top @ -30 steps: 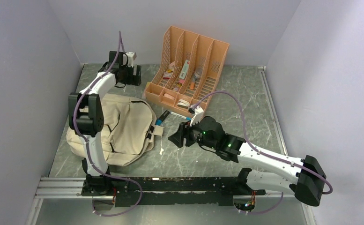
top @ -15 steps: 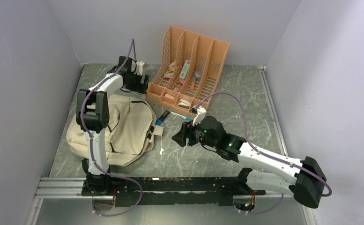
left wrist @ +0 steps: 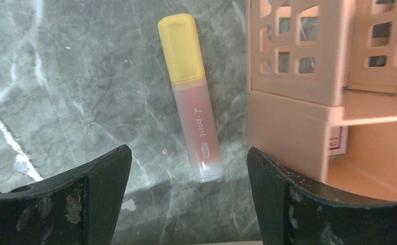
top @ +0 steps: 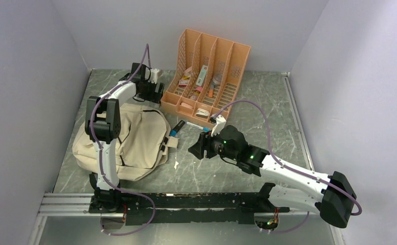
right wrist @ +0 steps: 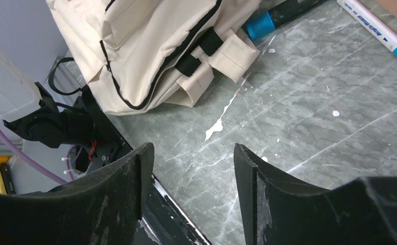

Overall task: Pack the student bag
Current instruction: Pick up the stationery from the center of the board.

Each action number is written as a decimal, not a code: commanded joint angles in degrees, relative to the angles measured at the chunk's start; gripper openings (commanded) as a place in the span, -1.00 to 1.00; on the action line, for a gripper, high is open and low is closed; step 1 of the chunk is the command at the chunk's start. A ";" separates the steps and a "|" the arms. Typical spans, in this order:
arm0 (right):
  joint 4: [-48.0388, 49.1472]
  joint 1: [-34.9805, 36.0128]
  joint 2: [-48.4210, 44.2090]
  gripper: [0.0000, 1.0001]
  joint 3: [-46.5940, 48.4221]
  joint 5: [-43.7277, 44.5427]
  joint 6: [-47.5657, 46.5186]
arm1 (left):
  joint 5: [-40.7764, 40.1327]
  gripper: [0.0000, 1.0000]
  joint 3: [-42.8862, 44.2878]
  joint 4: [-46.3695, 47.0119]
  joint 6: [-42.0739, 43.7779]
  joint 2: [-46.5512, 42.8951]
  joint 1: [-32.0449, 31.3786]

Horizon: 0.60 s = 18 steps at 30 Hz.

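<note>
The beige student bag (top: 135, 140) lies flat on the table's left, zipper shut; it also shows in the right wrist view (right wrist: 150, 46). My left gripper (top: 153, 91) is open and empty at the back, beside the orange organizer's left corner. In its wrist view a pink highlighter with a yellow cap (left wrist: 191, 97) lies on the table just ahead of the open jaws (left wrist: 188, 176). My right gripper (top: 196, 148) is open and empty above the table, right of the bag (right wrist: 193, 168). A blue-ended black marker (top: 176, 127) and a white pen (top: 193, 125) lie between bag and organizer.
The orange file organizer (top: 206, 76) stands at the back centre with several small items in its slots; its wall (left wrist: 298, 66) is close to my left gripper's right finger. Grey walls close in left, back and right. The arm rail (top: 186, 201) runs along the near edge.
My left gripper moved right from the back-left toward the organizer's corner and dropped lower. My right gripper barely moved, staying open.
</note>
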 commanded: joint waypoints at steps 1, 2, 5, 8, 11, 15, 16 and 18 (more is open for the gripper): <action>0.29 -0.66 -1.20 0.24 -0.77 -0.31 0.18 | -0.05 0.71 0.82 -0.45 0.17 2.97 -2.52; 0.28 -0.68 -1.29 0.24 -0.82 -0.31 0.17 | -0.55 0.68 0.54 -0.35 0.06 3.04 -2.54; 0.19 -0.97 -1.48 0.24 -0.93 -0.31 0.11 | -2.04 0.60 -0.27 -0.15 -0.08 3.09 -2.55; 0.27 -1.16 -1.35 0.24 -0.96 -0.37 -0.12 | -4.17 0.52 -0.73 -0.35 0.26 3.17 -2.91; 0.44 -1.42 -1.22 0.25 -1.06 -0.48 -0.19 | -7.10 0.40 -1.08 -0.50 0.69 3.47 -3.71; 0.54 -1.69 -1.28 0.25 -1.17 -0.75 -0.12 | -9.22 0.14 -1.11 -0.92 0.41 3.97 -3.87; 0.54 -1.73 -1.30 0.25 -1.30 -0.75 -0.06 | -9.62 0.08 -1.18 -0.93 0.30 4.01 -3.86; 0.58 -1.94 -1.46 0.25 -1.49 -0.88 0.00 | -10.43 -0.04 -1.28 -0.94 -0.20 3.82 -3.86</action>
